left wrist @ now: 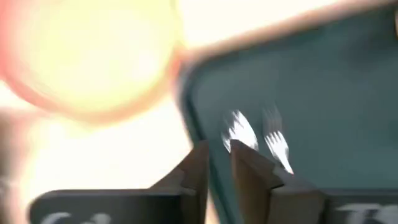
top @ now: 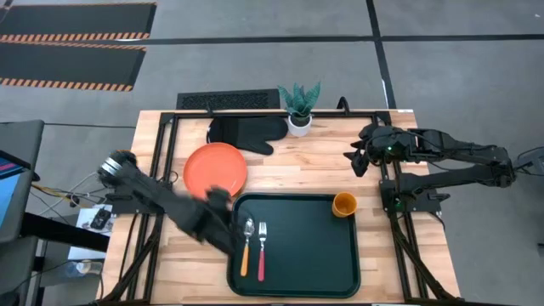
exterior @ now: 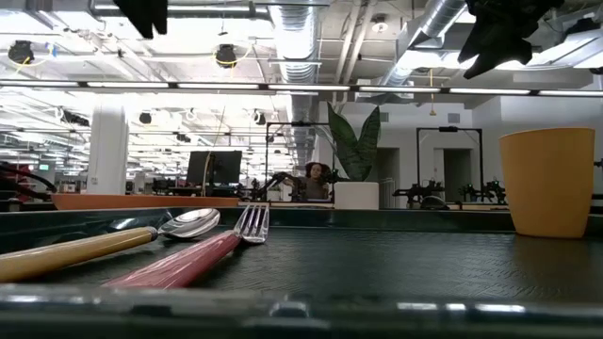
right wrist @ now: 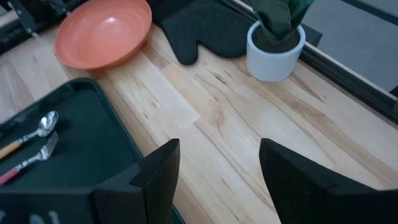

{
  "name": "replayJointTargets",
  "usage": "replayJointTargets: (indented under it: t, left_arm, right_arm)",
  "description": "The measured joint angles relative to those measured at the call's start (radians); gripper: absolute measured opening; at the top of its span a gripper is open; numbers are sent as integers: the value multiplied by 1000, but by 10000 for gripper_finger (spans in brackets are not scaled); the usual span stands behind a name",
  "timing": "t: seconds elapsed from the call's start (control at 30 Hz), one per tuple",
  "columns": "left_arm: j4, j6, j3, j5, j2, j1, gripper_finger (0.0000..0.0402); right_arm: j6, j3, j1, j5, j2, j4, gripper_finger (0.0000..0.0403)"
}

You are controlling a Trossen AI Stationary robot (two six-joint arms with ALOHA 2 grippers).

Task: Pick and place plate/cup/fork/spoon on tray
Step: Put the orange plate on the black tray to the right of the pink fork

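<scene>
The dark green tray (top: 293,246) lies at the table's near middle. On its left part lie the spoon (top: 246,246) with the yellow-orange handle and the fork (top: 262,251) with the red-pink handle, side by side. The orange cup (top: 344,204) stands upright in the tray's far right corner. The orange-red plate (top: 215,168) rests flat on the table beyond the tray's far left corner. My left gripper (top: 219,200) hovers between the plate and the tray, empty, with only a narrow gap between its fingers (left wrist: 196,174). My right gripper (top: 357,160) is open and empty above the table's right part.
A black oven mitt (top: 246,132) lies at the far edge behind the plate. A white pot with a green plant (top: 299,119) stands to its right. Bare wood shows between the pot, the tray and my right gripper (right wrist: 217,118).
</scene>
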Motion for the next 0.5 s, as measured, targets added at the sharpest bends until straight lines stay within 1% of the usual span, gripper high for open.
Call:
replayJointTargets:
  t: [0.03, 0.1, 0.17, 0.27, 0.33, 0.4, 0.5]
  left_arm:
    - [-52, 10, 0, -30, -34, 24, 67]
    - [-129, 93, 0, -61, -94, 89, 96]
    - [-119, 217, -15, -73, -140, 168, 124]
    - [-89, 402, -90, -58, -207, 311, 164]
    - [-84, 487, -174, -39, -254, 412, 186]
    - [-43, 583, -274, -34, -312, 512, 201]
    - [47, 718, -441, -26, -440, 676, 209]
  right_arm:
    - [0, 0, 0, 0, 0, 9, 244]
    - [0, 0, 0, 0, 1, 21, 244]
    - [0, 0, 0, 0, 7, 32, 244]
    - [2, 0, 0, 0, 15, 29, 244]
    - [8, 0, 0, 0, 24, 27, 244]
    - [8, 0, 0, 0, 35, 28, 244]
    - [11, 0, 0, 0, 49, 25, 244]
